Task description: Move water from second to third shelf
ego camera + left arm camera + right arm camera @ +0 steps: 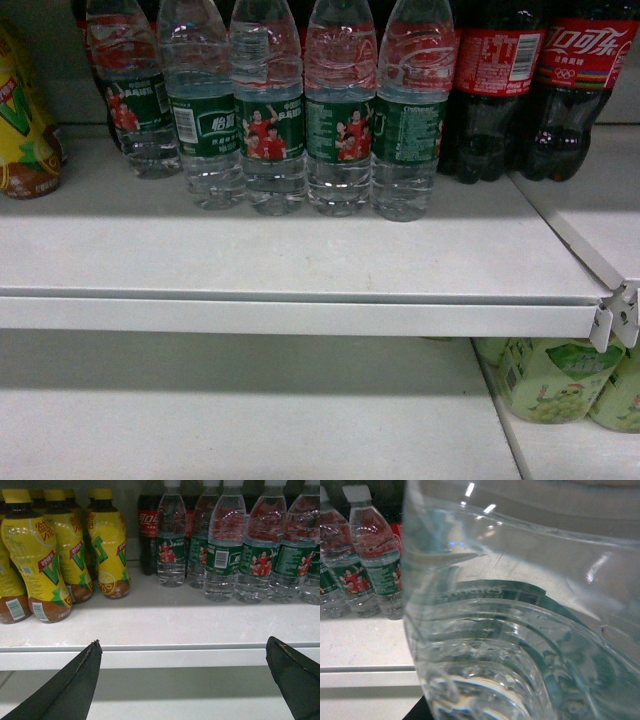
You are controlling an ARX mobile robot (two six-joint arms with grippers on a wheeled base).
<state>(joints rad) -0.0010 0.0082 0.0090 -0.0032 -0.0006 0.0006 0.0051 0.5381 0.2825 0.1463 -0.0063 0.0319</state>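
Several water bottles with dark green labels stand in a row at the back of the upper white shelf; the shelf below lies bare at left and middle. No gripper shows in the head view. One more water bottle fills the right wrist view, tilted and held in front of the shelf edge. My right gripper is shut on it, and only a dark sliver of one finger shows. My left gripper is open with nothing in it, level with the upper shelf's front lip, well short of the bottles.
Yellow tea bottles stand at the left of the upper shelf. Dark cola bottles with red labels stand right of the water row. Pale green bottles sit on the lower shelf at right, under a shelf bracket.
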